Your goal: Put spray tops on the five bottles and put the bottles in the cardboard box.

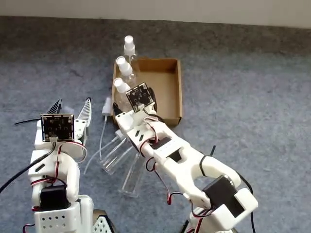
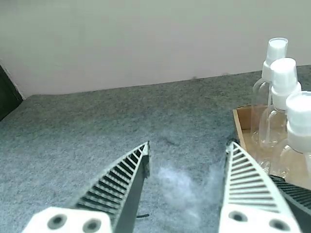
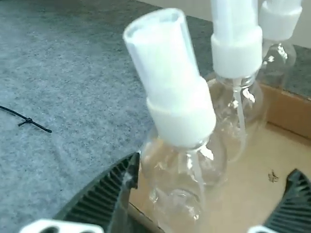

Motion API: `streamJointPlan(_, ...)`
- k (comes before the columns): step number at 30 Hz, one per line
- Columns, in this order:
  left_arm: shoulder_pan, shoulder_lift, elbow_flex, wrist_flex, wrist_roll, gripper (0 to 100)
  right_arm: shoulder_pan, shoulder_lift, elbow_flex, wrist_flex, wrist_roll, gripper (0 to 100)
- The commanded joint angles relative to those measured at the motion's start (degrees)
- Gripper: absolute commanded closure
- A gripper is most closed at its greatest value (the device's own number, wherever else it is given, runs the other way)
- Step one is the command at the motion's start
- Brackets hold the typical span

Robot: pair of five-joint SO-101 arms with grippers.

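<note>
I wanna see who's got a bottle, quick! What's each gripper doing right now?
Left gripper: open, holding nothing.
Right gripper: open, jaws either side of a bottle, not squeezing it.

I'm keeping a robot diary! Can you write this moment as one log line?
box: three capped bottles | right gripper: open around nearest bottle | left gripper: open, empty | table: lying bottles, loose spray top

Standing bottles [image 1: 121, 88] in box [image 1: 166, 87], lying bottles [image 1: 116, 150] alongside

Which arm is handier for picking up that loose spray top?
Left: the left gripper, open and empty, sits beside the spray top; the right gripper is over the cardboard box, straddling a capped bottle.
</note>
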Motion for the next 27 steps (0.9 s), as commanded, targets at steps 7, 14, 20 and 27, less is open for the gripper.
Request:
streamJointPlan(7, -0.9, 0.1, -2.5, -1.4, 0.3, 77, -0.7, -9.9, -2.5, 2.2, -0.6, 61.2)
streamJointPlan(14, -1.1, 0.1, -2.5, -1.2, 0.3, 77, -0.8, -18.7, -2.3, 16.5, -0.4, 61.2)
streamJointPlan(20, -1.1, 0.1, -2.5, -1.2, 0.3, 77, -2.1, -36.4, 2.2, 39.1, -0.6, 61.5)
streamJointPlan(27, -0.9, 0.1, -2.5, -1.2, 0.3, 77, -5.1, -57.5, 12.5, 59.8, -6.2, 61.6)
